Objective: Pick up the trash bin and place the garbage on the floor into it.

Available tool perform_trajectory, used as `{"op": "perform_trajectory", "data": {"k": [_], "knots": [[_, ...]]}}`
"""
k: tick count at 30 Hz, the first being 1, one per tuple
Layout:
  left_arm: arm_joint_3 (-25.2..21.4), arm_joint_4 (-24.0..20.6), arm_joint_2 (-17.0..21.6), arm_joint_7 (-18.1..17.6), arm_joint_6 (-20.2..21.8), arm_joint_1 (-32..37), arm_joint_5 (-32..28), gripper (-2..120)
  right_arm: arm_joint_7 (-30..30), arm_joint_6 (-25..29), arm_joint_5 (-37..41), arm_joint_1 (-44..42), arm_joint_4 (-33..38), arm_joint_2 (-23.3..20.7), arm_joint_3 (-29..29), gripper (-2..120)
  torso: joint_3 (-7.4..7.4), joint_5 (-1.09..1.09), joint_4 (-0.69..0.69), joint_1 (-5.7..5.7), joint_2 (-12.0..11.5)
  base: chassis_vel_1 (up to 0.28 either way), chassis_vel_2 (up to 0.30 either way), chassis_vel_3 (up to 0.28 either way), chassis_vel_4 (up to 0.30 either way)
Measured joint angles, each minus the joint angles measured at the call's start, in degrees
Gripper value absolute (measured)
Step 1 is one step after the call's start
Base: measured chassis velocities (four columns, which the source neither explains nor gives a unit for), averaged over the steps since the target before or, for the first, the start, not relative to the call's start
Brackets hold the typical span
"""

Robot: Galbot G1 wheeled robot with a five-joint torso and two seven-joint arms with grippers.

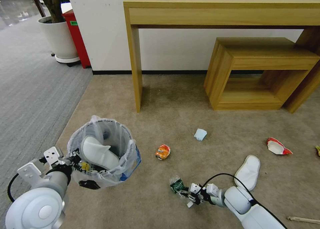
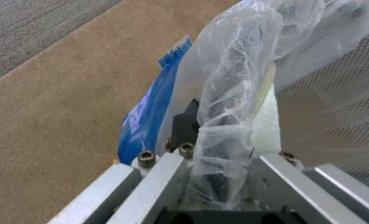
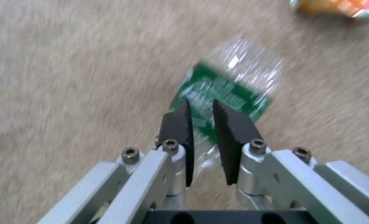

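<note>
Low over the beige carpet point(image 1: 186, 99), the right gripper point(image 1: 184, 193) hovers over a clear green-labelled bottle point(image 1: 176, 184). Beside it, the left gripper point(image 1: 74, 159) clamps the bag-lined rim of the trash bin point(image 1: 103, 152), held near the grey carpet's point(image 1: 33, 89) edge. Wooden tables point(image 1: 233, 12) stand against the white wall beyond.

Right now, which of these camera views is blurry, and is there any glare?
Right wrist view: motion-smeared carpet, highlights glinting on the small bottle below the right gripper. Left wrist view: soft focus, sheen on the trash bin liner. Head view: sharp, wide-angle bending at the edges.
</note>
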Motion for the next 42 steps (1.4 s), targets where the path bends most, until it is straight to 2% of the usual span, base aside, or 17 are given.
{"op": "perform_trajectory", "data": {"k": [5, 11, 13, 15, 17, 18, 21, 23, 25, 26, 28, 29, 30, 34, 35, 36, 42], "knots": [[0.33, 0.13, -0.12, 0.06, 0.00, -0.05, 0.07, 1, 0.15, -0.04, 2.88, -0.58, 3.28, -1.02, 1.66, 10, 0.00, 0.00, 0.00, 0.00, -0.01, 0.000, 0.000, 0.000, 0.000], [0.65, 0.13, -0.29, 0.27, 0.00, 0.07, 0.27, 1, 0.65, -0.02, 3.23, -1.54, 3.28, -1.06, 2.07, 10, 0.00, 0.00, 0.00, 0.00, -0.01, 0.000, 0.000, 0.000, 0.000], [0.63, 0.13, -0.29, 0.32, 0.00, 0.17, 0.41, 1, 1.20, -0.02, 4.15, -2.48, 3.20, -0.79, 1.97, 22, 0.00, 0.00, 0.00, 0.00, -0.01, 0.000, 0.000, 0.000, 0.000], [0.62, 0.13, -0.28, 0.33, 0.00, 0.18, 0.41, 1, 1.30, -0.07, 4.31, -2.71, 3.20, -0.70, 1.90, 25, 0.00, 0.00, 0.00, 0.00, -0.01, 0.000, 0.000, 0.000, 0.000], [0.56, -0.03, -0.23, 0.35, 0.00, 0.28, 0.42, 1, 1.70, -1.29, 4.50, -3.53, 3.23, -0.50, 1.58, 36, 0.00, 0.00, 0.00, 0.00, -0.01, 0.000, 0.000, 0.000, 0.000], [0.56, -0.03, -0.23, 0.35, 0.00, 0.28, 0.42, 1, 1.70, -1.29, 4.50, -3.53, 3.23, -0.50, 1.58, 36, 0.00, 0.00, 0.00, 0.00, -0.01, 0.000, 0.000, 0.000, 0.000], [0.45, -0.35, -0.18, 0.37, 0.00, 0.41, 0.42, 1, 3.03, -4.22, 4.83, -4.67, 3.65, -0.57, 1.03, 49, 0.00, 0.00, 0.00, 0.00, -0.01, 0.000, 0.000, 0.000, 0.000], [0.43, -0.38, -0.18, 0.37, 0.00, 0.44, 0.42, 1, 3.29, -4.67, 4.95, -4.83, 3.67, -0.58, 0.96, 52, 0.00, 0.00, -0.01, 0.00, -0.01, 0.000, 0.000, 0.000, 0.000], [0.42, -0.59, -0.21, 0.37, 0.00, 0.57, 0.42, 1, 4.64, -6.35, 5.46, -5.30, 3.67, -0.58, 0.84, 65, 0.00, 0.00, 0.00, 0.00, -0.01, 0.000, 0.000, 0.000, 0.000], [0.42, -0.59, -0.21, 0.37, 0.00, 0.57, 0.42, 1, 4.64, -6.35, 5.46, -5.30, 3.67, -0.58, 0.84, 65, 0.00, 0.00, 0.00, 0.00, -0.01, 0.000, 0.000, 0.000, 0.000], [0.41, -0.65, -0.26, 0.37, 0.00, 0.63, 0.40, 1, 5.52, -7.18, 5.70, -5.45, 3.53, -0.54, 0.84, 72, 0.00, 0.00, 0.00, 0.00, -0.01, 0.000, 0.000, 0.000, 0.000], [0.37, -0.67, -0.27, 0.37, 0.00, 0.70, 0.40, 1, 7.15, -8.36, 5.85, -5.66, 3.51, -0.55, 0.84, 78, 0.00, 0.00, 0.00, 0.00, -0.01, 0.000, 0.000, 0.000, 0.000], [0.37, -0.67, -0.27, 0.37, 0.00, 0.70, 0.40, 1, 7.15, -8.36, 5.85, -5.66, 3.51, -0.55, 0.84, 78, 0.00, 0.00, 0.00, 0.00, -0.01, 0.000, 0.000, 0.000, 0.000], [0.20, -0.78, -0.21, 0.41, 0.00, 0.89, 0.40, 1, 14.76, -13.80, 6.77, -6.44, 3.93, -0.76, 0.21, 96, 0.00, 0.00, -0.01, 0.00, -0.01, 0.000, 0.000, 0.000, 0.000], [0.20, -0.78, -0.21, 0.41, 0.00, 0.89, 0.40, 1, 14.76, -13.80, 6.77, -6.44, 3.93, -0.76, 0.21, 96, 0.00, 0.00, -0.01, 0.00, -0.01, 0.000, 0.000, 0.000, 0.000], [0.17, -0.82, -0.16, 0.43, 0.00, 0.95, 0.38, 1, 17.40, -15.70, 7.46, -6.54, 4.15, -0.77, -0.18, 99, 0.00, 0.00, 0.00, 0.00, -0.01, 0.000, 0.000, 0.000, 0.000], [0.16, -0.91, -0.03, 0.44, 0.00, 1.01, 0.37, 1, 19.36, -16.98, 8.42, -6.27, 4.02, -0.52, -0.56, 100, 0.00, 0.00, 0.00, 0.00, -0.01, 0.000, 0.000, 0.000, 0.000]]}}
